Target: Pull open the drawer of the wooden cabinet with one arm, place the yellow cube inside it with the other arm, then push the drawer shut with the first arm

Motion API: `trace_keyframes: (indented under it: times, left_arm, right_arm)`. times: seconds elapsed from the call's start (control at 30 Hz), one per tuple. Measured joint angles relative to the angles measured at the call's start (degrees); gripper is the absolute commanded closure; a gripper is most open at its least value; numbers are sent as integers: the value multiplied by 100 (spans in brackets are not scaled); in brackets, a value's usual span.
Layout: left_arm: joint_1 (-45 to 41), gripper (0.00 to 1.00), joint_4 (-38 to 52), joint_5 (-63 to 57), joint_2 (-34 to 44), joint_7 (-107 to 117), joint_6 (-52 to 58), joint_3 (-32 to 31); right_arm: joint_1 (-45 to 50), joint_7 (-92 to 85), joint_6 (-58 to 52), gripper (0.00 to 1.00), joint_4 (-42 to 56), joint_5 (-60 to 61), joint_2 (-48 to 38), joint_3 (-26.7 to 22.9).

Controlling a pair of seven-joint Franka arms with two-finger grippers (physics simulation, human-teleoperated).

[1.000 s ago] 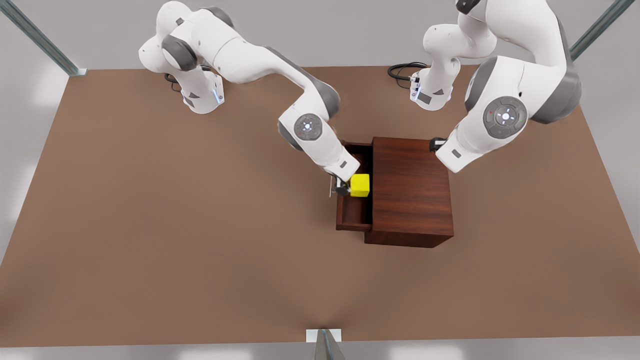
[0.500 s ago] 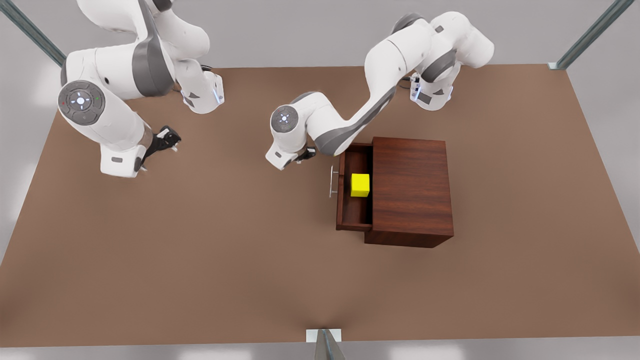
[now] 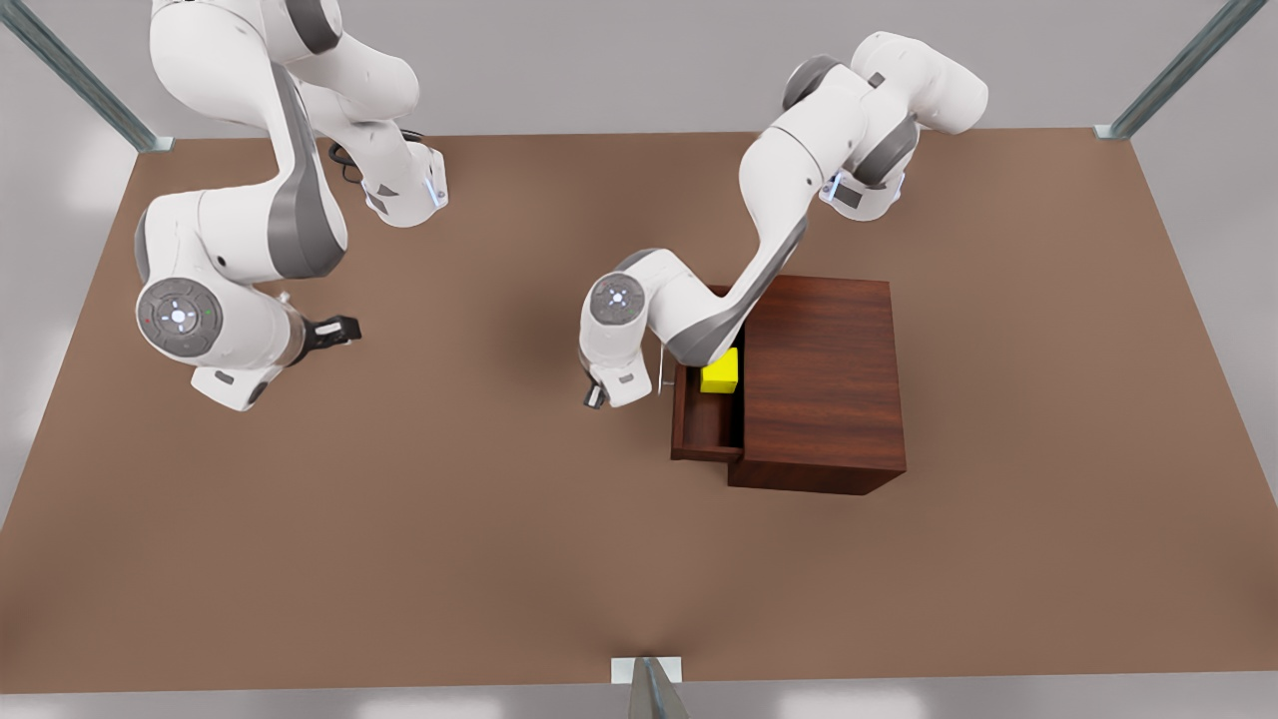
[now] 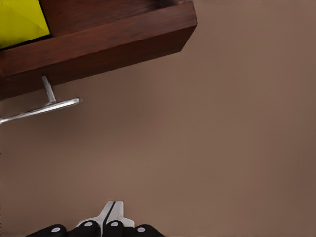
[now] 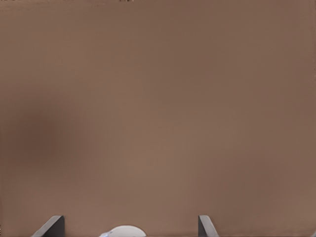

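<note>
Yellow cube in open drawer; left gripper beside handle

A simulated robot test cell is shown: a bare brown table framed by metal struts.

Two glossy white arms here, each built of rounded segments with grey bands at the joints. Round grey caps sit on the elbows, showing small pale button markings, one with tiny red and green dots. Black cables loop by the white bases. The left end effector has dark fingers with pale tips, pressed together. The right end effector is black, its fingers spread wide.
</note>
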State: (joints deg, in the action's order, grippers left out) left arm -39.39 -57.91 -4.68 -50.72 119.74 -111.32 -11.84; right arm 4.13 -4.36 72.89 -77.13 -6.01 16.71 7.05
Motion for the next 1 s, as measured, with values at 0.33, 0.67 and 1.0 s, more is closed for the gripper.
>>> trace_keyframes:
  times: [0.33,0.67,1.0]
  left_arm:
    - [191,79,-653,245,93,903,521,-117]
    - [754,79,-1757,-43,571,1214,250,-847]
    - [1188,79,-2179,-198,874,1312,411,-954]
  right_arm:
    - [-3,588,29,0,-6,-49,135,-3]
    - [7,925,24,0,12,-190,223,-1]
    - [45,1119,24,0,7,-210,234,6]
